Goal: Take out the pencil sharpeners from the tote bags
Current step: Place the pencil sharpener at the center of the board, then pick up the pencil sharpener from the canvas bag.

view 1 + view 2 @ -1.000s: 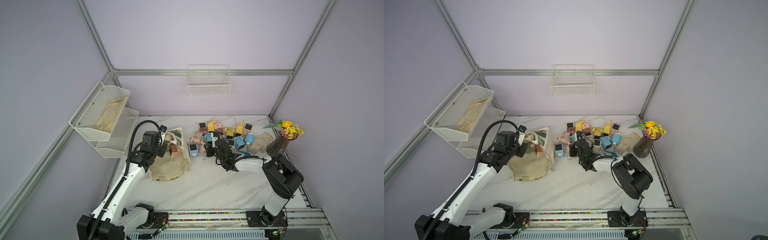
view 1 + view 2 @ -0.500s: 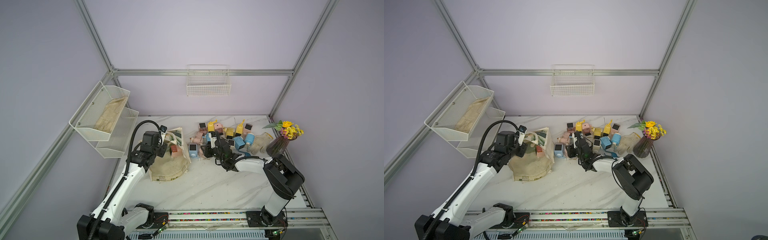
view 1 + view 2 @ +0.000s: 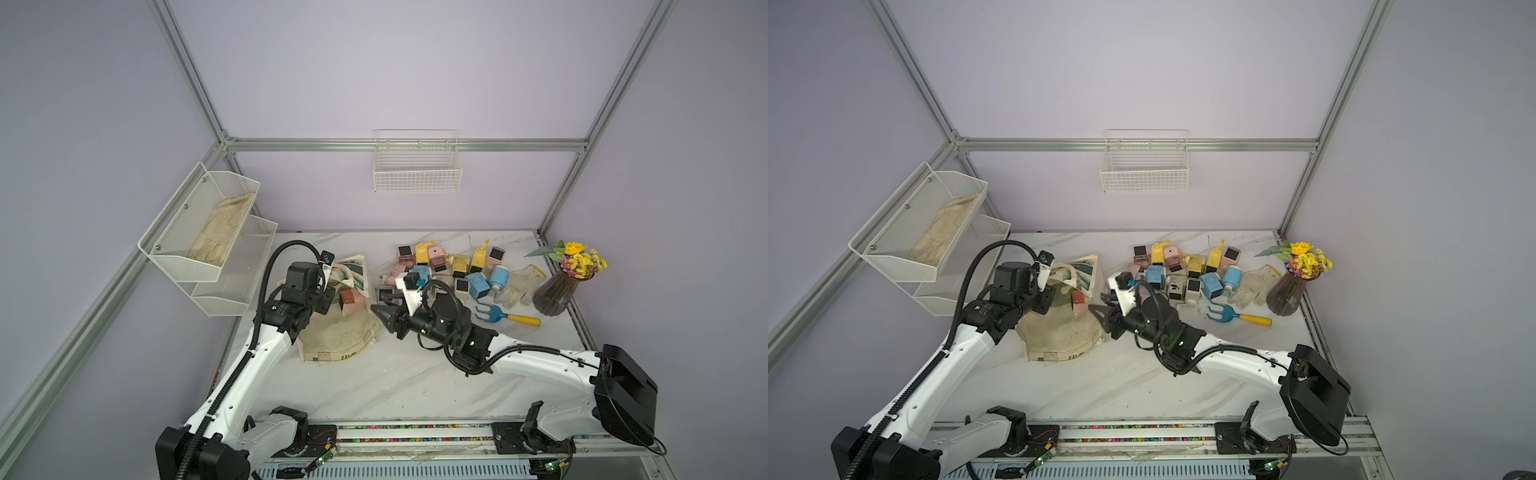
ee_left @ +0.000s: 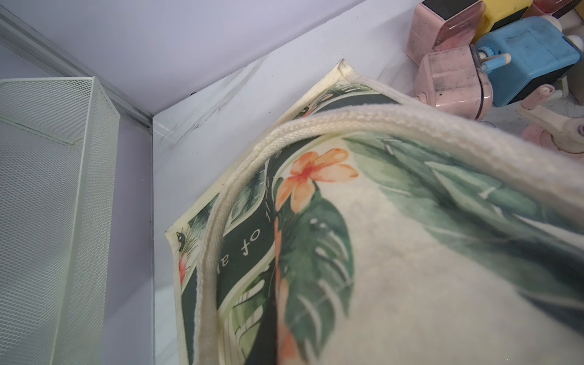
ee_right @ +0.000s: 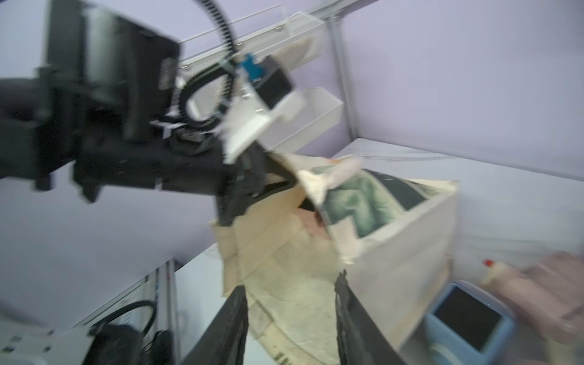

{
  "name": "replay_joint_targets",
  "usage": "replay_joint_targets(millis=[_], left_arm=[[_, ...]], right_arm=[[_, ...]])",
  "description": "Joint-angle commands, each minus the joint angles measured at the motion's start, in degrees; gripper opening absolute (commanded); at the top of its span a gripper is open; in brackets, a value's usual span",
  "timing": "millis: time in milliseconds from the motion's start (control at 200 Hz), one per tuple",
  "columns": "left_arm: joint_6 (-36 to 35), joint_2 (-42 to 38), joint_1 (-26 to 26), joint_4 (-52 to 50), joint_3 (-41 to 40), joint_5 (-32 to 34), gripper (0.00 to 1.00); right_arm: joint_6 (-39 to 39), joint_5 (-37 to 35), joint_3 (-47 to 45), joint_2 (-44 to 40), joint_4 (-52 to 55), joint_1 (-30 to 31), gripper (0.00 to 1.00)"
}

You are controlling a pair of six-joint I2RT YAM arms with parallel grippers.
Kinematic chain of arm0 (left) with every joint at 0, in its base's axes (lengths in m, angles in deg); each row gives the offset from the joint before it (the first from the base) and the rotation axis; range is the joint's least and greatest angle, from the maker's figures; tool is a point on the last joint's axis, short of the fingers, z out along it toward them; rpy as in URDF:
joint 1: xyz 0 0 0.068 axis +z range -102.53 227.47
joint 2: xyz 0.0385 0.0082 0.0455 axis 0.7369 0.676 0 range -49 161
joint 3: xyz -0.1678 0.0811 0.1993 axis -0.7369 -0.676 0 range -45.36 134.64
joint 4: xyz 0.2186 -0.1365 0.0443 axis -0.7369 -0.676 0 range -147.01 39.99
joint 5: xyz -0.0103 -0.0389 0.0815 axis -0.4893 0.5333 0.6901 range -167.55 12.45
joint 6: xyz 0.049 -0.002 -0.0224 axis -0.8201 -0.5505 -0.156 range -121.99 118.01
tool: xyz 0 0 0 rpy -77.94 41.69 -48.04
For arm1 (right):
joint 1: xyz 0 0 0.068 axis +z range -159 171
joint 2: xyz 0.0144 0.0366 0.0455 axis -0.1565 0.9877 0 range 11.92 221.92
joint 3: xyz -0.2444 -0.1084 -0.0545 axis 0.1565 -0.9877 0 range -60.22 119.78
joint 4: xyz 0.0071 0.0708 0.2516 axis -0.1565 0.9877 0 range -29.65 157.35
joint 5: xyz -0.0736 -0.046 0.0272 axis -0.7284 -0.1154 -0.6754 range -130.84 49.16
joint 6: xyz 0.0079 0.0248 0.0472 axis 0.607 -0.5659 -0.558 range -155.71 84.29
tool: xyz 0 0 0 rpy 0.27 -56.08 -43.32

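Swinging away from the sharpener pile since a second ago, the right claw, parted and empty, now points at the pink sharpener in the tote bag mouth, held up by the clenched left claw.

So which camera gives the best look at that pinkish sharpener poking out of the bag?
A top view: the pink sharpener sits clearly in the tote bag mouth. The right wrist view shows only a blurred pink patch; the left wrist view doesn't show it at all.
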Motion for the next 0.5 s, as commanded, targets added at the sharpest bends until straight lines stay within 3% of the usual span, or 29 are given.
replay_joint_targets(millis=[0, 185, 335, 495], left_arm=[[2.95, 0.34, -0.03, 1.28, 4.7, 1.38, 0.0], [4.51, 0.5, 0.01, 0.8, 5.46, 1.29, 0.0], [5.74, 0.43, 0.06, 0.67, 5.96, 0.81, 0.0], [7.3, 0.53, 0.01, 0.27, 6.66, -0.11, 0.0]], right_arm=[[0.48, -3.47, 2.23, 4.7, -2.43, 5.3, 0.47], [-7.43, -11.33, 8.72, 17.37, -3.38, 11.91, 0.5], [-17.5, -18.17, 14.82, 28.04, -2.82, 13.45, 0.53], [-17.78, -20.75, 26.79, 40.49, 3.62, 13.82, 0.58]])
